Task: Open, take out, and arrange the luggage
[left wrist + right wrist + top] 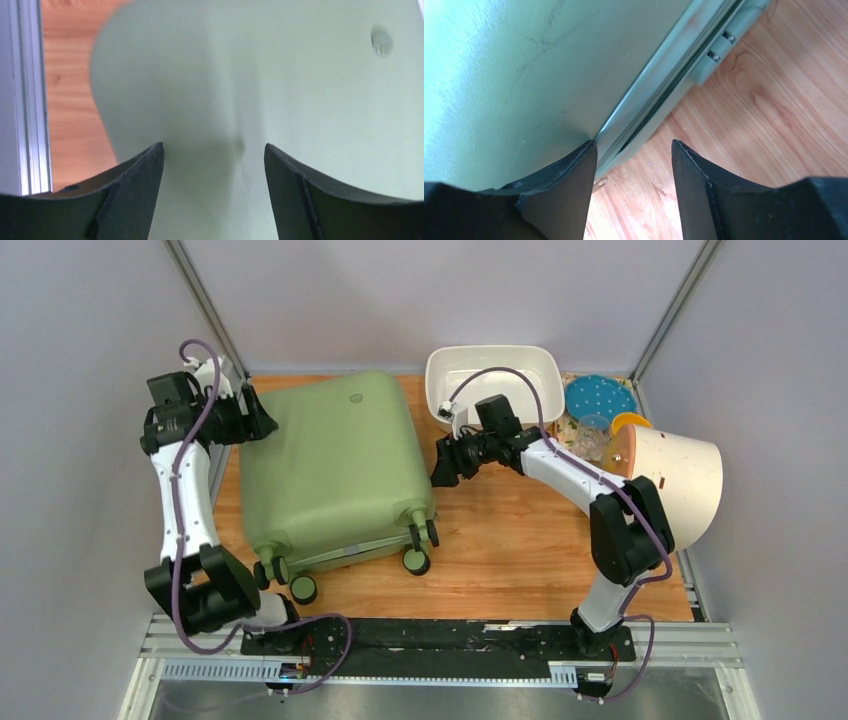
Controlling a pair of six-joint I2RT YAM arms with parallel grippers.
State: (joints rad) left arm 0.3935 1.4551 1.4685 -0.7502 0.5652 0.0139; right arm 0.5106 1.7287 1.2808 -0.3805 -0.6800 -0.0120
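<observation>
luggage (335,465): lies flat on the left half of the table (520,550), lid side up, wheels (415,561) toward the arms; it looks closed.
zipper (659,95): runs along the right-hand edge; the right wrist view shows the seam slightly parted there, with a small metal piece, possibly the pull, at the bottom of the seam by the left finger.
left gripper (258,418): jaws spread, nothing between them, at the far left corner of the shell; whether it touches the shell I cannot tell.
right gripper (443,468): jaws partly spread, holding nothing, just beside the right edge, one finger over the shell and one over the wood.
step in hand: judged to be the opening, barely begun.
doing it well: let the left steady the corner so the case does not slide; bring the right low onto the seam, pinch the pull if that is what shows, and draw along the track, not across it.
risk: fingers skating off the smooth shell.
tub (495,380): behind the right arm, only a narrow gap from the case.
</observation>
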